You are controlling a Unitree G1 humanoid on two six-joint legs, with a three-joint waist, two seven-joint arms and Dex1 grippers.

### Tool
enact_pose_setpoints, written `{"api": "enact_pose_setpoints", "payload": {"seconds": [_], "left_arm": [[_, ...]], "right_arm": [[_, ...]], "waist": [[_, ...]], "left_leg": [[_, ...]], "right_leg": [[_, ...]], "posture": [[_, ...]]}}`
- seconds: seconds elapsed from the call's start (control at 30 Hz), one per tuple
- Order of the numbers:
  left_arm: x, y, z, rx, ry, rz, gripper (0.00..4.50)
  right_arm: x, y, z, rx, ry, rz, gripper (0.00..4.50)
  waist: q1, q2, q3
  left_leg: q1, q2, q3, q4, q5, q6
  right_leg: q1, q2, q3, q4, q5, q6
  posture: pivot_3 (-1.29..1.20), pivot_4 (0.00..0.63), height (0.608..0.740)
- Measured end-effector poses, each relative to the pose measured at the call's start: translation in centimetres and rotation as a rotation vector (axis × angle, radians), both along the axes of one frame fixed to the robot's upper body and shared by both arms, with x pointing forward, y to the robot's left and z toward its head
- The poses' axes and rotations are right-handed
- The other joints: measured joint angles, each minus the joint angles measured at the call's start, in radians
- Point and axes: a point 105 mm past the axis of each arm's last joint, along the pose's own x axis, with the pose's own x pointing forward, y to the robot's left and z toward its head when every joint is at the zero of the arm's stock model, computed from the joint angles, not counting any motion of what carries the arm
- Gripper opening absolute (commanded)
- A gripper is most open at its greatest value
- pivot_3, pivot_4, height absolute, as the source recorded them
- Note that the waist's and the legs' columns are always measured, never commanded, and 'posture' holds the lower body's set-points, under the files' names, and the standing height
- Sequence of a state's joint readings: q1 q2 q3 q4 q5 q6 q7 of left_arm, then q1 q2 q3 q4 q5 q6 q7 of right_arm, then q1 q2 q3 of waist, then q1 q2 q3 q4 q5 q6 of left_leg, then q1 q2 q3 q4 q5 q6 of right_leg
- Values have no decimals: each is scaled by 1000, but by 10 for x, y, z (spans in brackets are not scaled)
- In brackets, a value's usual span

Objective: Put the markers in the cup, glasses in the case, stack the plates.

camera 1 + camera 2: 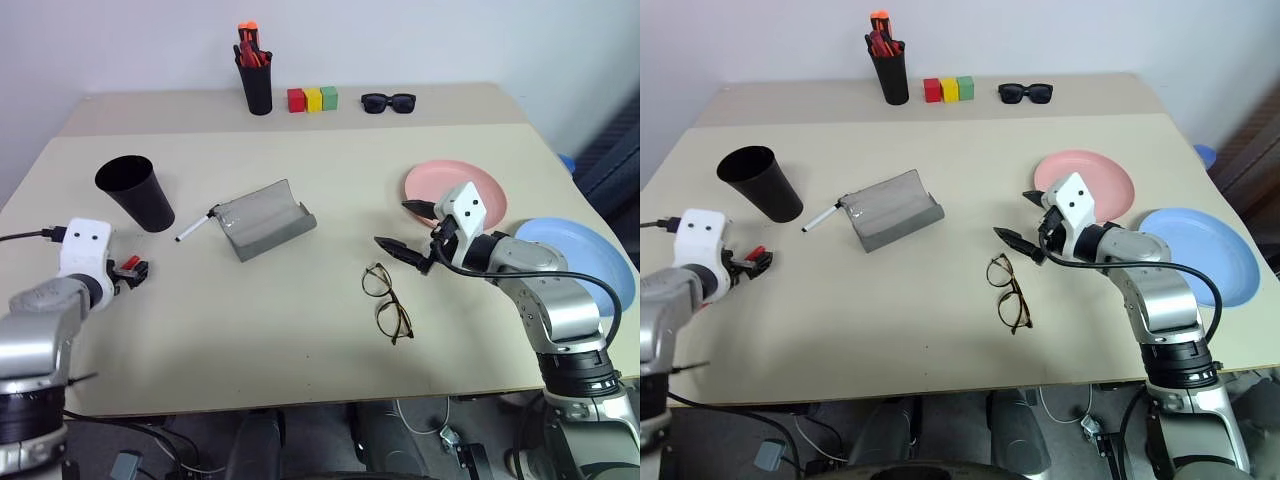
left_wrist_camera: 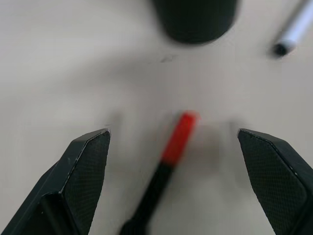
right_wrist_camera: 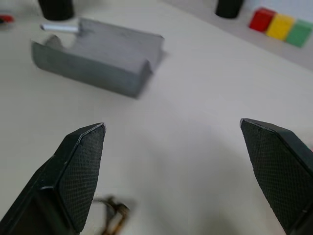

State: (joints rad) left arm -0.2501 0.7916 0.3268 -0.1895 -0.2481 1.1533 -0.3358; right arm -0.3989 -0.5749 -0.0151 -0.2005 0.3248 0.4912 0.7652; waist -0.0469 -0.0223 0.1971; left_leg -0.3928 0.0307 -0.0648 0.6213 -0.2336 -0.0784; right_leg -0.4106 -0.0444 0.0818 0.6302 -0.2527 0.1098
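Here we are over the desk, and our left claw hangs with its fingers spread wide apart, nothing between them but air. Right under it lies the red-capped marker flat on the desk, dark body toward us, red cap pointing off toward the black cup. The cup stands upright, mouth open, just beyond that marker. The white marker with the black cap lies between the cup and the grey case, its far end right at the case's corner; we cannot tell if it touches.

The case sits open near the middle of the desk, lid folded back. Over on the other side, our right claw hovers with its black fingers standing well apart, gripping nothing, pointing across toward the case. Just below it, near the front of the desk, lie the wire-rimmed glasses, folded, lenses one ahead of the other, untouched and apart from the claw.

Behind the right arm rests the pink plate, and beside it, toward the desk's right edge, the light blue plate; the two lie side by side, not stacked. Along the back we see a black pen holder stuffed with orange-red pens, then three blocks in red, yellow and green, then chunky black sunglasses.
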Motion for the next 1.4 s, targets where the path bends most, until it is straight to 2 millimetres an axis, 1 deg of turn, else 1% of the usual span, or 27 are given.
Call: {"api": "enact_pose_setpoints", "payload": {"seconds": [0.1, 0.23, 0.4, 0.43, 0.5, 0.57, 0.6, 0.63, 0.73, 0.9, 1.03, 1.1, 1.17, 1.2, 1.27, 1.3, 1.37, 1.4], "left_arm": [[-4, 0, 3, -4, 93, -3, 4250], [-14, -7, -9, -69, 216, -45, 4250], [-27, 1, -10, -99, 281, -23, 4250], [-29, 3, -11, -100, 292, -21, 4021], [-33, 7, -12, -100, 311, -14, 3427], [-36, 10, -13, -99, 328, -9, 2423], [-38, 11, -14, -97, 334, -7, 1992], [-39, 13, -14, -93, 341, -1, 1433], [-43, 20, -16, -72, 357, 32, 46], [-40, 20, -16, -85, 329, 58, 46], [-34, 17, -15, -110, 264, 65, 46], [-27, 12, -11, -126, 195, 38, 46], [-13, 3, 1, -139, 35, -8, 46], [-5, 1, 14, -118, -88, -30, 46], [3, 6, 50, -88, -343, -15, 46], [4, 11, 73, -82, -470, 0, 46], [-1, 18, 109, -100, -664, 24, 46], [-2, 20, 121, -107, -720, 32, 46]], "right_arm": [[-2, 6, 0, 11, 12, 8, 4500], [-6, 13, 4, 29, 12, 24, 4500], [-8, 21, 1, 41, 25, 41, 4500], [-9, 22, 1, 42, 27, 43, 4500], [-10, 24, -1, 43, 33, 50, 4500], [-10, 25, -1, 47, 36, 52, 4500], [-10, 25, -1, 48, 36, 52, 4500], [-10, 25, -1, 48, 36, 53, 4500], [-12, 27, -2, 58, 51, 72, 4500], [-26, 38, -4, 54, 85, 182, 4500], [-29, 44, -9, 51, 102, 210, 4500], [-30, 45, -9, 52, 100, 217, 4500], [-31, 49, -8, 61, 97, 236, 4500], [-33, 53, -9, 67, 102, 259, 4500], [-37, 62, -8, 94, 103, 298, 4500], [-37, 67, -5, 104, 95, 317, 4500], [-37, 75, 3, 122, 63, 343, 4500], [-37, 77, 6, 125, 54, 352, 4500]], "waist": [[0, 0, 0], [-3, 0, 0], [-12, 0, 0], [-15, 0, 0], [-21, 0, 0], [-26, 0, 0], [-26, 0, 0], [-26, 0, 0], [-24, 0, 0], [-22, 1, 0], [-17, 1, 0], [-12, 1, 0], [-7, 0, 0], [-1, -2, 0], [0, -3, 0], [1, -3, 0], [3, -3, 0], [3, -3, 0]], "left_leg": [[0, 0, 0, -1, 0, 0], [0, 0, 0, -2, 0, 0], [0, 0, 0, -2, 0, 0], [0, 0, 0, -2, 0, 0], [0, 0, 0, -2, 0, 0], [1, 0, 0, -3, 0, 0], [1, 0, 0, -3, 0, 0], [1, 1, 0, -3, 0, 0], [1, 0, 0, -3, 0, 0], [2, 0, 0, -3, 0, 0], [2, 0, 0, -2, 0, 0], [1, 0, 0, -2, 0, 0], [0, 0, 0, -1, 0, 0], [0, 1, 0, -1, 0, 0], [0, 1, 0, -1, 0, 0], [0, 1, 0, -1, 0, 0], [0, 1, 0, -1, 0, 0], [0, 1, 0, 0, 0, 0]], "right_leg": [[0, 0, 0, 0, 0, 0], [-2, 0, 0, 0, 0, 0], [-1, 0, 0, 0, 0, 0], [-1, 0, 0, 0, 0, 0], [-2, 0, 0, 0, 0, 0], [-2, 0, 0, 1, 0, 0], [-2, 0, 0, 1, 0, 0], [-2, 0, 0, 1, 0, 0], [-2, 0, 0, 1, 0, 0], [-1, 0, 0, 1, 0, 0], [-1, 0, 0, 1, 0, 0], [-1, -1, 0, 1, 0, 0], [-1, -1, 0, 0, 0, 0], [-1, -1, -1, 1, 0, 0], [-1, -1, 0, 1, 1, 0], [-1, -1, 0, 1, 1, 0], [0, -1, -1, 1, 2, 3], [0, -1, -1, 1, 2, 3]], "posture": [[0, 150, 740], [0, 150, 740], [0, 150, 740], [0, 150, 740], [0, 150, 740], [0, 150, 740], [0, 150, 740], [0, 150, 740], [0, 150, 740], [0, 150, 740], [0, 150, 740], [0, 150, 740], [0, 150, 740], [0, 150, 740], [0, 150, 740], [0, 150, 740], [0, 150, 740], [0, 150, 740]]}}
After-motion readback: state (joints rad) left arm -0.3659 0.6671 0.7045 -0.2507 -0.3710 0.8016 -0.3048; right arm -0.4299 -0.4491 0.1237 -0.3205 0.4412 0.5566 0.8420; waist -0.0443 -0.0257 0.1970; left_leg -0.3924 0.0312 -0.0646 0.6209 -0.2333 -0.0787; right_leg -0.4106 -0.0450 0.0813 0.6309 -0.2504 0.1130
